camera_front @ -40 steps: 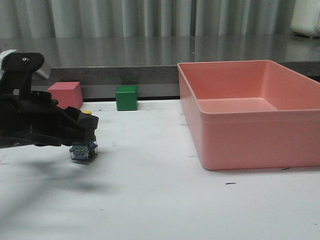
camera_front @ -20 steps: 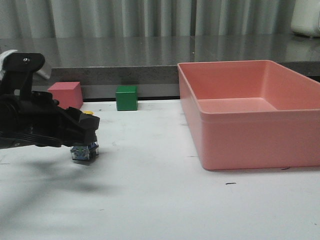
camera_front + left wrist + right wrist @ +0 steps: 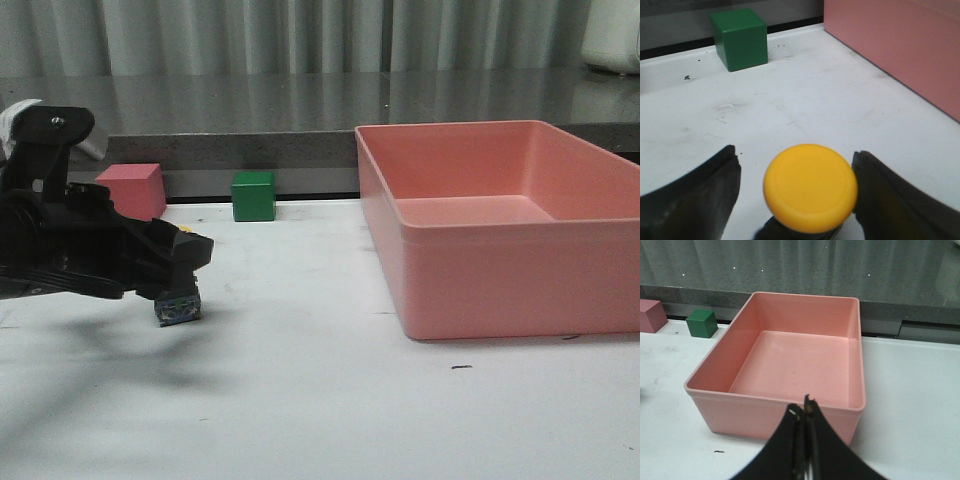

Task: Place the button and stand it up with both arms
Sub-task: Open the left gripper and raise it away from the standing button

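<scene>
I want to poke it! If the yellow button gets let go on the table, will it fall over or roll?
Probably tippy: the button has a wide round yellow cap over a narrower body, and in the front view its base looks tilted under the left gripper. On its side, the round cap might roll in a curve. It looks like hard, stiff plastic.

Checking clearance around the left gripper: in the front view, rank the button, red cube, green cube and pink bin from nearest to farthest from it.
From the left gripper:
1. Button, between the fingers, directly under it.
2. Red cube, behind, at the table's back edge.
3. Green cube, behind and to the right.
4. Pink bin, far right side of the table.
</scene>
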Motion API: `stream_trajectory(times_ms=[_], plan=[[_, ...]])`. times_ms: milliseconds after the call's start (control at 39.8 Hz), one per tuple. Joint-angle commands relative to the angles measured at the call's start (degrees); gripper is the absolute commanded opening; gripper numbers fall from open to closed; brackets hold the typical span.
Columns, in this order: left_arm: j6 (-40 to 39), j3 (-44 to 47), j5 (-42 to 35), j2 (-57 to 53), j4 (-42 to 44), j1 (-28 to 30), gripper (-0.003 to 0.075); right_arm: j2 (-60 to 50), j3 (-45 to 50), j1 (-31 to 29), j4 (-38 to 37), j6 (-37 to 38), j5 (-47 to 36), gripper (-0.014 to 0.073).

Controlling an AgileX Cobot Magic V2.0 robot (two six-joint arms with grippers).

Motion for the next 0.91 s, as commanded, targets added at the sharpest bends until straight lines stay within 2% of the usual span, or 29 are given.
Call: stream_trajectory(times_ms=[0, 176, 528, 604, 880], plan=[[-0.19, -1.15, -4.73, -2.65, 0.01, 0.16, 0.0468, 0.37, -1.54, -0.35, -1.04, -0.54, -5.00, -0.0069], [-0.19, -1.15, -2.66, -6.77, 4.39, 0.16, 0.0468, 0.37, -1.54, -0.35, -1.04, -0.54, -5.00, -0.0069], [-0.69, -1.15, 13.45, -22.54, 4.49, -0.06, 0.0442, 0.37, -1.54, -0.35, -1.04, -0.54, -5.00, -0.0069], [-0.84, -1.15, 17.63, -25.68, 4.49, -0.62, 0.0389, 0.37, -1.54, -0.35, -1.04, -0.54, -5.00, -0.0069], [-0.84, -1.15, 30.30, -38.12, 4.49, -3.20, 0.0070, 0.37, -1.54, -0.35, -1.04, -0.54, -5.00, -0.0069]])
